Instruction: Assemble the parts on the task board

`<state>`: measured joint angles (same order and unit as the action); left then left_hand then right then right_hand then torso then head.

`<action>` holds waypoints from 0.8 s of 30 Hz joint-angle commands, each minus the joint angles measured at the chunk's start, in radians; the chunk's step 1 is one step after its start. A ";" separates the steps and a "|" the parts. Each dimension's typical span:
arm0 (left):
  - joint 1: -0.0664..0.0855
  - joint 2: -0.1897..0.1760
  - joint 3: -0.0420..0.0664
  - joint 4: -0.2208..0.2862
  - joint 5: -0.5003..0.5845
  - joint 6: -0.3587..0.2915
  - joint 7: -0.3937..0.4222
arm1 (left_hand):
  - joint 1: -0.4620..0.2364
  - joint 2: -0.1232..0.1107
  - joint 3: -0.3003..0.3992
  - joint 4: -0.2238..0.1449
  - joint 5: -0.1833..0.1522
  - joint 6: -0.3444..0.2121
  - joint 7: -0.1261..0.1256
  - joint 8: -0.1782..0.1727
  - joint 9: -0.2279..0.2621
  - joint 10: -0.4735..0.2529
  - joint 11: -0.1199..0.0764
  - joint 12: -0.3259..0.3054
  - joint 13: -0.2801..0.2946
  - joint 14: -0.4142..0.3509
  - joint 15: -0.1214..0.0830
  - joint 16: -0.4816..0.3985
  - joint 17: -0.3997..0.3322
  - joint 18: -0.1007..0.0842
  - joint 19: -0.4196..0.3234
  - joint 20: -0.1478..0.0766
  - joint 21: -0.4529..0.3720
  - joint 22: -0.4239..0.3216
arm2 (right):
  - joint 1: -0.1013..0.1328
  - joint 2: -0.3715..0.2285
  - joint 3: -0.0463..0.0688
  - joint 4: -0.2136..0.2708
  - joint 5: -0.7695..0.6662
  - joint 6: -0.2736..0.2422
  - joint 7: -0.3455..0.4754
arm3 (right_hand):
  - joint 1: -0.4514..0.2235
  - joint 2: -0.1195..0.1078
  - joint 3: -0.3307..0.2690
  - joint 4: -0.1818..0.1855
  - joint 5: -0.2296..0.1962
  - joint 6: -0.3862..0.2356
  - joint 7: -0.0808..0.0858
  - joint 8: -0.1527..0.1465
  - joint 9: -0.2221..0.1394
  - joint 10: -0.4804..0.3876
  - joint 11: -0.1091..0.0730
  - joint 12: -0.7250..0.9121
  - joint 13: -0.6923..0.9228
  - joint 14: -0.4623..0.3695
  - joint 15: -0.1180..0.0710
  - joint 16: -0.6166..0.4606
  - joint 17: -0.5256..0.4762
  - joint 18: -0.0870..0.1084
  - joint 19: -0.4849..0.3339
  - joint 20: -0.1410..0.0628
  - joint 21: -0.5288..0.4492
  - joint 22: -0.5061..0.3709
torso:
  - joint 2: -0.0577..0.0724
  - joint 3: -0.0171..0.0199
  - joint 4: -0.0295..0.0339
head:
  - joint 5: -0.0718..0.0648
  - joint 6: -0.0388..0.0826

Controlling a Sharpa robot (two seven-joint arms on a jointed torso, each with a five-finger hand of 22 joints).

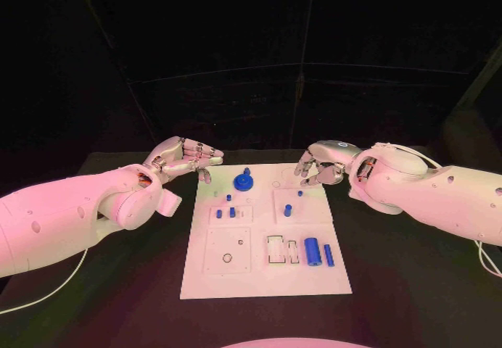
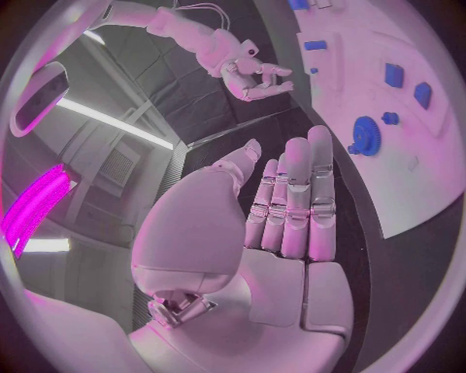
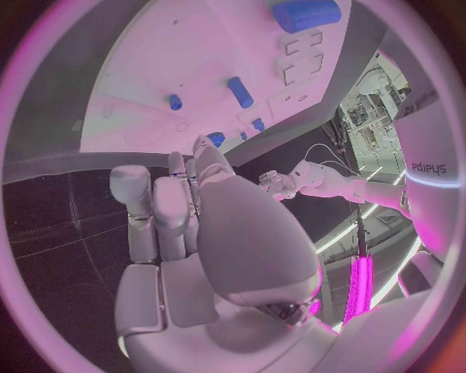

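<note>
The white task board (image 1: 262,279) lies in the middle of the black table. A blue gear (image 1: 246,181) stands near its far edge, small blue pegs (image 1: 288,210) sit in the middle blocks, and a thick blue cylinder (image 1: 310,251) lies beside a thinner one (image 1: 327,254) at the near right. My left hand (image 1: 186,158) hovers off the board's far left corner, holding nothing, its fingers (image 2: 291,194) stretched out side by side. Over the far right corner hangs my right hand (image 1: 319,165), also holding nothing. The gear (image 2: 366,134) shows past the left fingers.
Bare black table surrounds the board on all sides. White recessed blocks (image 1: 228,250) with holes sit on the board's near left. The right wrist view takes in the board (image 3: 175,70), the thick cylinder (image 3: 306,14) and my left hand (image 3: 291,180) beyond.
</note>
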<state>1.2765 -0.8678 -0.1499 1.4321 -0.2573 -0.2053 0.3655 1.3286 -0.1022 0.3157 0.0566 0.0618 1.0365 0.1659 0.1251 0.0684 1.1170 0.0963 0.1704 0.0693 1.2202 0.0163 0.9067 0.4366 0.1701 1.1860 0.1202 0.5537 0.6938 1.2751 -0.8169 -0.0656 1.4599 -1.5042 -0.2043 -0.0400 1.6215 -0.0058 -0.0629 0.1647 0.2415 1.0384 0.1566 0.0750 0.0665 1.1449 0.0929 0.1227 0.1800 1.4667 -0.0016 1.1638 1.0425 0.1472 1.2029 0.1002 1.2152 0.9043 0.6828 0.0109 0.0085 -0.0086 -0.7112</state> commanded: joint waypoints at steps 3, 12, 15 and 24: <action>-0.001 -0.008 0.000 0.016 0.192 0.011 0.126 | 0.005 0.010 -0.007 -0.001 0.000 0.005 0.003 -0.005 -0.002 0.012 0.004 -0.003 -0.001 0.002 0.000 -0.013 -0.010 0.014 0.009 -0.002 -0.016 -0.014 | -0.007 0.000 -0.001 0.012 -0.100 0.050 -0.073 | -0.002 -0.019 0.004 0.005 -0.011 -0.003 0.009 -0.007 0.000 -0.018 0.003 -0.017 -0.016 0.017 0.010 0.008 0.001 -0.017 -0.002 0.012 0.004 0.001 | 0.001 0.0025 -0.0011 | -0.009 0.002; -0.002 -0.013 0.000 0.025 0.228 0.007 0.148 | 0.011 0.011 -0.008 -0.005 0.001 0.005 0.007 -0.007 -0.002 0.014 0.006 -0.004 -0.001 0.000 0.002 -0.020 -0.015 0.013 0.010 -0.001 -0.026 -0.023 | -0.028 0.013 -0.007 0.001 -0.127 0.043 -0.092 | -0.003 -0.026 0.010 0.004 -0.014 -0.016 0.015 -0.013 -0.001 -0.031 0.010 -0.034 -0.036 0.015 0.015 0.011 0.000 -0.017 -0.005 0.017 0.006 0.003 | 0.002 0.0021 0.0015 | -0.015 0.004; -0.002 -0.014 0.000 0.027 0.232 0.009 0.149 | 0.012 0.012 -0.007 -0.006 0.001 0.004 0.008 -0.007 -0.002 0.014 0.007 -0.004 -0.001 -0.001 0.002 -0.020 -0.015 0.013 0.010 -0.001 -0.028 -0.025 | -0.031 0.020 -0.007 -0.011 -0.127 0.045 -0.093 | -0.003 -0.027 0.014 0.003 -0.016 -0.021 0.018 -0.013 -0.001 -0.035 0.012 -0.039 -0.042 0.015 0.017 0.012 0.000 -0.017 -0.006 0.019 0.007 0.003 | 0.002 0.0013 0.0015 | -0.014 0.004; -0.003 -0.014 0.000 0.029 0.234 0.010 0.147 | 0.019 0.014 -0.006 -0.010 0.003 -0.001 0.011 -0.010 -0.003 0.010 0.009 -0.006 -0.002 -0.002 0.004 -0.023 -0.018 0.013 0.011 0.000 -0.035 -0.031 | -0.039 0.040 -0.008 -0.033 -0.112 0.072 -0.084 | 0.005 -0.021 0.030 -0.002 -0.017 -0.028 0.021 -0.012 -0.001 -0.038 0.015 -0.045 -0.056 0.014 0.020 0.018 0.003 -0.017 -0.005 0.022 0.011 0.008 | 0.002 0.0009 0.0008 | -0.011 0.004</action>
<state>1.2727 -0.8813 -0.1506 1.4585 -0.0400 -0.2040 0.4914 1.3391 -0.0916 0.3103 0.0510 0.0618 1.0362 0.1731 0.1212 0.0667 1.1240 0.1036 0.1704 0.0683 1.2203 0.0163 0.8899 0.4195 0.1700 1.1923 0.1214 0.5228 0.6635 1.2369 -0.7787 -0.0737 1.4269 -1.6100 -0.1529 -0.1226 1.6173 -0.0224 -0.0388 0.1639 0.2293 1.0183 0.1763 0.0658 0.0667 1.1146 0.1090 0.0835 0.1258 1.4669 0.0126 1.1754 1.0437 0.1475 1.1956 0.1144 1.2191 0.9112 0.6845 0.0118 0.0098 -0.0216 -0.7076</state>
